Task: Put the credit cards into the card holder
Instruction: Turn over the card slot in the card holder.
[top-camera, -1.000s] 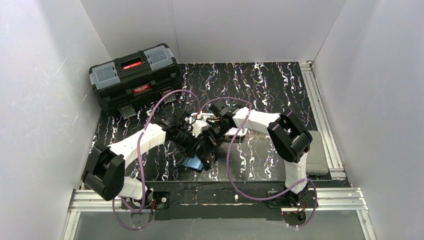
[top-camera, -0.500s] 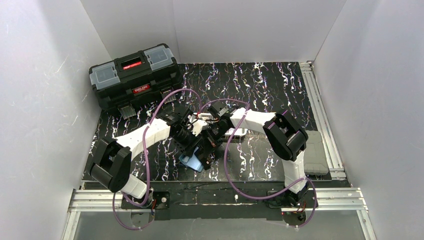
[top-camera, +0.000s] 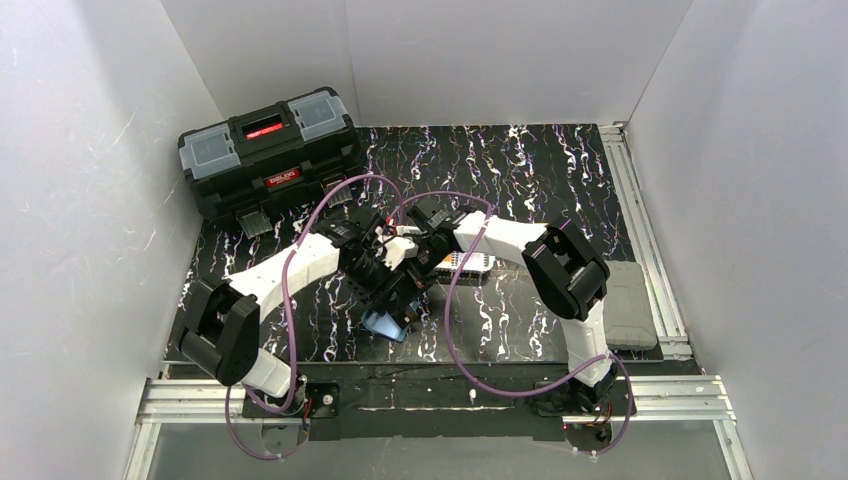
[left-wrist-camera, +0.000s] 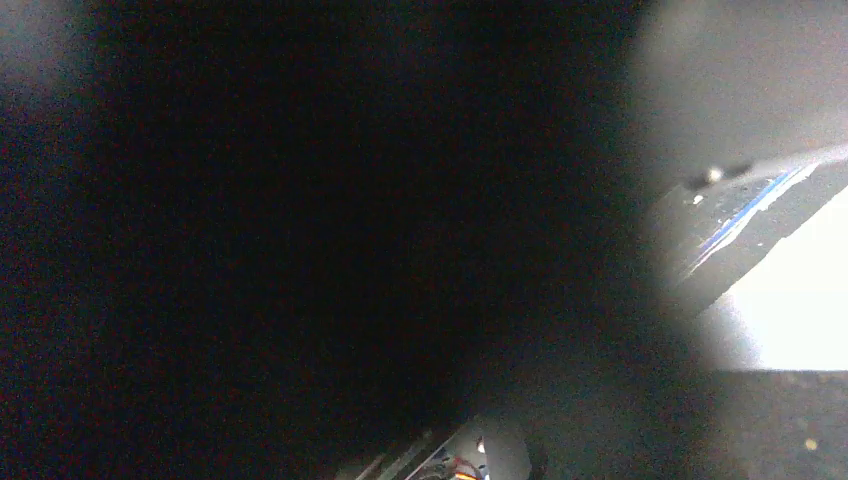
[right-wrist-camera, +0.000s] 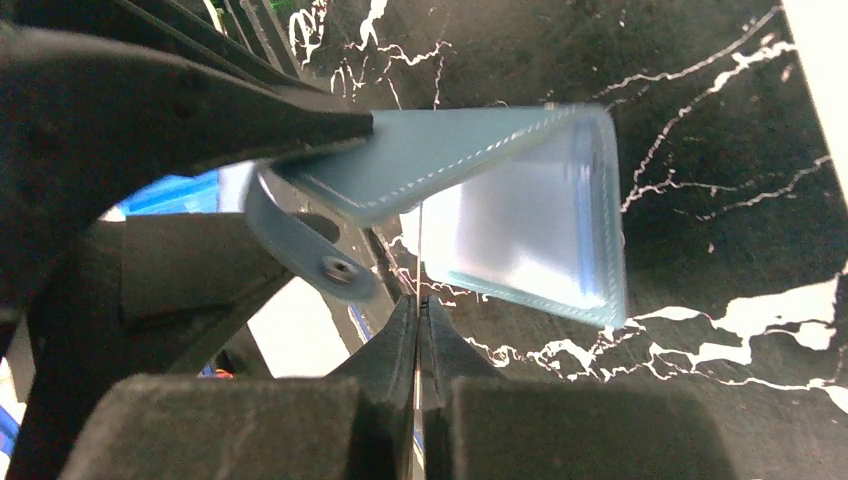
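Observation:
The teal-blue card holder (right-wrist-camera: 520, 220) hangs spread like a booklet, cover raised and clear sleeve (right-wrist-camera: 540, 240) below, snap tab (right-wrist-camera: 322, 262) dangling. From above, the card holder (top-camera: 384, 323) shows just under the two meeting wrists. My right gripper (right-wrist-camera: 417, 298) is shut on a thin pale credit card (right-wrist-camera: 419, 250), seen edge-on, its far edge reaching the holder's fold. The left gripper (top-camera: 400, 298) has black fingers (right-wrist-camera: 200, 110) at the cover's left edge, with a gap between them; whether they pinch it does not show. The left wrist view is almost wholly dark.
A white mesh basket (top-camera: 466, 263) with something orange in it sits right behind the right wrist. A black toolbox (top-camera: 270, 150) stands at the back left. A grey pad (top-camera: 628, 300) lies by the right rail. Purple cables loop over both wrists.
The left arm has shifted slightly toward the middle, its elbow moving right. The right forearm has shifted slightly left. The card holder now shows a lighter, more spread face.

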